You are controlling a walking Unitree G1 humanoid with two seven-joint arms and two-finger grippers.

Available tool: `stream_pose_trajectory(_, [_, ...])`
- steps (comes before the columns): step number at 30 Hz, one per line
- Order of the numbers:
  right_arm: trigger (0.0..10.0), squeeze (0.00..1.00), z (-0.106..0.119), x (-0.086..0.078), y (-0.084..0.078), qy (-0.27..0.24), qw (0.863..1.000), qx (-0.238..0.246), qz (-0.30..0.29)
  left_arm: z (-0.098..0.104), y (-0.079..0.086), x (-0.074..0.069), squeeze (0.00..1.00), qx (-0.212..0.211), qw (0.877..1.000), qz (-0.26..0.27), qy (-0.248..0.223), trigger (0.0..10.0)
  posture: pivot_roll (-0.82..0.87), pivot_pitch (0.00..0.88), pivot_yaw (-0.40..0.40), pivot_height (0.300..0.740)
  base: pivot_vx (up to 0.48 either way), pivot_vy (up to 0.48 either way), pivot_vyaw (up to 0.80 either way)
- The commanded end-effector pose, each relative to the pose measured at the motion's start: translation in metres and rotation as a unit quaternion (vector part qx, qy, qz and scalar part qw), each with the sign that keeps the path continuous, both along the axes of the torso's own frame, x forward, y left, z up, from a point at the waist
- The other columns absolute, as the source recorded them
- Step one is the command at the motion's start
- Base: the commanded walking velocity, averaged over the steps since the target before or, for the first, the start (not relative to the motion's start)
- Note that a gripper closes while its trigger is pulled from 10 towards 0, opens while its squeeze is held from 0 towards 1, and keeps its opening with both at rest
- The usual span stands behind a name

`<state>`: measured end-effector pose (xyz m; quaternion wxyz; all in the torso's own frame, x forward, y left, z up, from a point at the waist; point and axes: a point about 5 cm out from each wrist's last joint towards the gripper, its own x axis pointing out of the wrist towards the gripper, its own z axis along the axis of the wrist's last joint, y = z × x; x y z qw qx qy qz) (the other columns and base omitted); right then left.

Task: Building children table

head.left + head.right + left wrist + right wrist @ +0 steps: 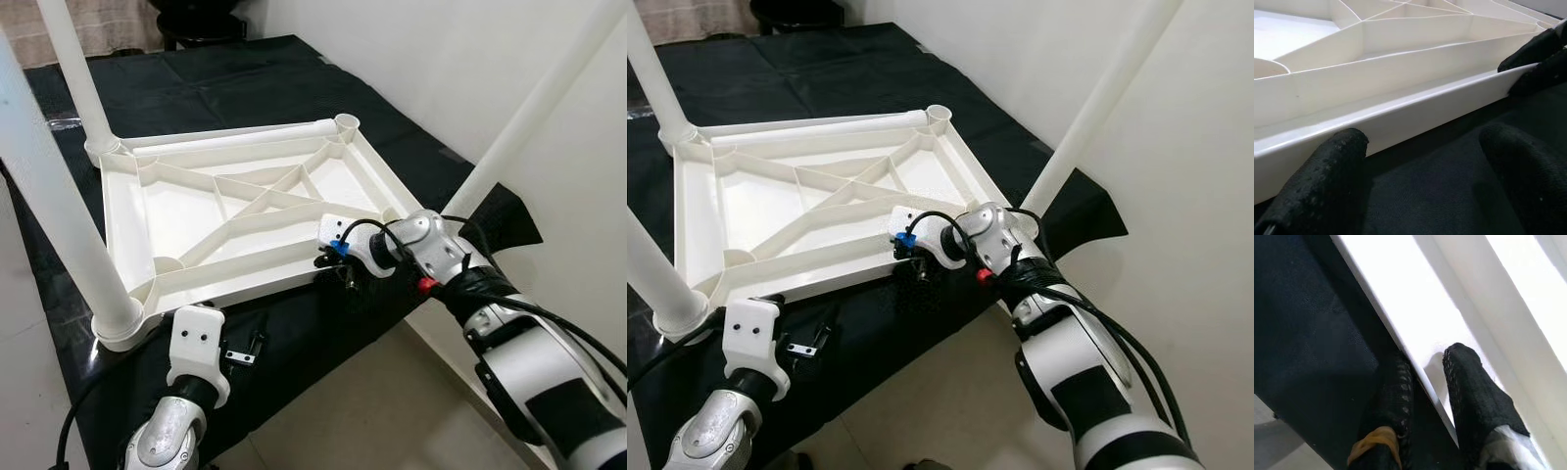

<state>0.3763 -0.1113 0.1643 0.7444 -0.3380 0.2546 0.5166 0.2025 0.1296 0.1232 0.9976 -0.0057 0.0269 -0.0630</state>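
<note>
A white plastic table top [176, 211] lies upside down on a black cloth, ribs facing up. Upright white legs stand in three corners: near left [59, 225], far left [78, 83] and near right [529, 117]. The far right corner socket [346, 123] holds no leg, and a white tube [235, 135] lies along the far rim. My right gripper [333, 262] is shut on the near rim, one finger [1464, 372] on each side of it. My left gripper [245, 348] hovers open over the cloth just short of that rim [1400, 112], touching nothing.
The black cloth [245, 73] covers a raised work table under the table top. A white wall [470, 59] rises close on the right. Pale tiled floor [372, 411] runs along the near side. A dark furniture base [196, 24] stands at the far edge.
</note>
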Motion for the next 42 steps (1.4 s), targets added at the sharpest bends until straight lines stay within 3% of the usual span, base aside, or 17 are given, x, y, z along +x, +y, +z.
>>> stream_pose_trajectory(1, [0.0, 0.00, -0.024, -0.004, -0.019, 0.043, 0.996, -0.004, -0.077, -0.002, -0.002, 0.000, 0.00, 0.001, 1.000, 0.001, 0.007, 10.0, -0.04, 0.137, -0.183, 0.740, 0.000, 0.000, 0.00])
stream_pose_trajectory(6, [0.0, 0.00, -0.027, 0.000, -0.017, 0.043, 0.984, 0.038, -0.170, -0.002, -0.004, 0.002, 0.00, 0.000, 1.000, 0.001, 0.006, 10.0, -0.05, 0.124, -0.189, 0.740, 0.000, 0.000, 0.00])
stream_pose_trajectory(8, [0.0, 0.00, -0.031, 0.002, -0.005, 0.070, 0.938, 0.131, -0.314, -0.003, -0.005, 0.004, 0.00, -0.001, 1.000, 0.001, 0.005, 10.0, -0.04, 0.123, -0.188, 0.740, 0.000, 0.000, 0.00])
stream_pose_trajectory(9, [0.0, 0.00, -0.031, 0.002, -0.005, 0.070, 0.938, 0.131, -0.314, -0.003, -0.005, 0.004, 0.00, -0.001, 1.000, 0.001, 0.005, 10.0, -0.04, 0.123, -0.188, 0.740, 0.000, 0.000, 0.00])
stream_pose_trajectory(11, [0.0, 0.00, -0.033, 0.002, 0.003, 0.102, 0.893, 0.190, -0.394, -0.003, -0.006, 0.004, 0.00, -0.001, 1.000, 0.001, 0.005, 10.0, -0.04, 0.119, -0.188, 0.740, 0.000, 0.000, 0.00])
stream_pose_trajectory(14, [0.0, 0.00, -0.033, 0.003, 0.013, 0.112, 0.848, 0.242, -0.458, -0.003, -0.006, 0.004, 0.00, 0.000, 1.000, 0.000, 0.006, 10.0, -0.04, 0.116, -0.187, 0.740, 0.000, 0.000, 0.00])
stream_pose_trajectory(17, [0.0, 0.00, -0.033, 0.003, 0.015, 0.110, 0.838, 0.250, -0.473, -0.003, -0.006, 0.004, 0.00, 0.001, 1.000, 0.000, 0.006, 10.0, -0.04, 0.115, -0.186, 0.740, 0.000, 0.000, 0.00])
stream_pose_trajectory(19, [0.0, 0.00, -0.034, 0.000, 0.034, 0.129, 0.816, 0.280, -0.488, -0.004, -0.005, 0.005, 0.00, 0.001, 1.000, 0.000, 0.006, 10.0, -0.03, 0.111, -0.188, 0.740, 0.000, 0.000, 0.00])
stream_pose_trajectory(21, [0.0, 0.00, -0.033, -0.004, 0.047, 0.144, 0.817, 0.289, -0.477, -0.004, -0.005, 0.005, 0.00, 0.002, 1.000, 0.000, 0.006, 10.0, -0.03, 0.110, -0.186, 0.740, 0.000, 0.000, 0.00])
stream_pose_trajectory(22, [0.0, 0.00, -0.028, -0.010, 0.069, 0.147, 0.833, 0.304, -0.438, -0.004, -0.005, 0.005, 0.00, 0.002, 1.000, 0.000, 0.006, 10.0, -0.03, 0.109, -0.186, 0.740, 0.000, 0.000, 0.00])
stream_pose_trajectory(26, [0.0, 0.00, -0.023, -0.016, 0.085, 0.148, 0.842, 0.311, -0.415, -0.005, -0.005, 0.006, 0.00, 0.002, 1.000, 0.000, 0.006, 10.0, -0.03, 0.109, -0.186, 0.740, 0.000, 0.000, 0.00])
stream_pose_trajectory(27, [10.0, 0.00, -0.015, -0.022, 0.102, 0.144, 0.855, 0.324, -0.379, -0.004, -0.005, 0.006, 0.00, 0.002, 1.000, 0.001, 0.005, 10.0, -0.03, 0.108, -0.187, 0.740, 0.000, 0.000, 0.00])
stream_pose_trajectory(32, [10.0, 0.00, -0.003, -0.029, 0.122, 0.141, 0.863, 0.347, -0.339, -0.003, -0.004, 0.006, 0.00, 0.002, 1.000, 0.002, 0.004, 10.0, -0.03, 0.108, -0.189, 0.740, 0.000, 0.000, 0.00])
stream_pose_trajectory(33, [10.0, 1.00, 0.006, -0.030, 0.127, 0.133, 0.861, 0.369, -0.325, -0.003, -0.004, 0.006, 0.00, 0.002, 1.000, 0.002, 0.003, 10.0, -0.03, 0.106, -0.189, 0.740, 0.000, 0.000, 0.00])
stream_pose_trajectory(37, [10.0, 1.00, 0.045, -0.036, 0.139, 0.152, 0.828, 0.483, -0.242, -0.003, -0.004, 0.006, 0.00, 0.003, 1.000, 0.003, 0.003, 10.0, -0.04, 0.105, -0.187, 0.740, 0.000, 0.000, 0.00])
stream_pose_trajectory(39, [10.0, 1.00, 0.077, -0.043, 0.138, 0.155, 0.796, 0.557, -0.181, -0.002, -0.003, 0.006, 0.00, 0.004, 1.000, 0.004, 0.002, 10.0, -0.04, 0.103, -0.182, 0.740, 0.000, 0.000, 0.00])
stream_pose_trajectory(42, [10.0, 1.00, 0.096, -0.059, 0.117, 0.143, 0.792, 0.586, -0.094, -0.001, -0.004, 0.007, 0.00, 0.008, 1.000, 0.003, 0.000, 10.0, -0.04, 0.097, -0.176, 0.740, 0.000, 0.000, 0.00])
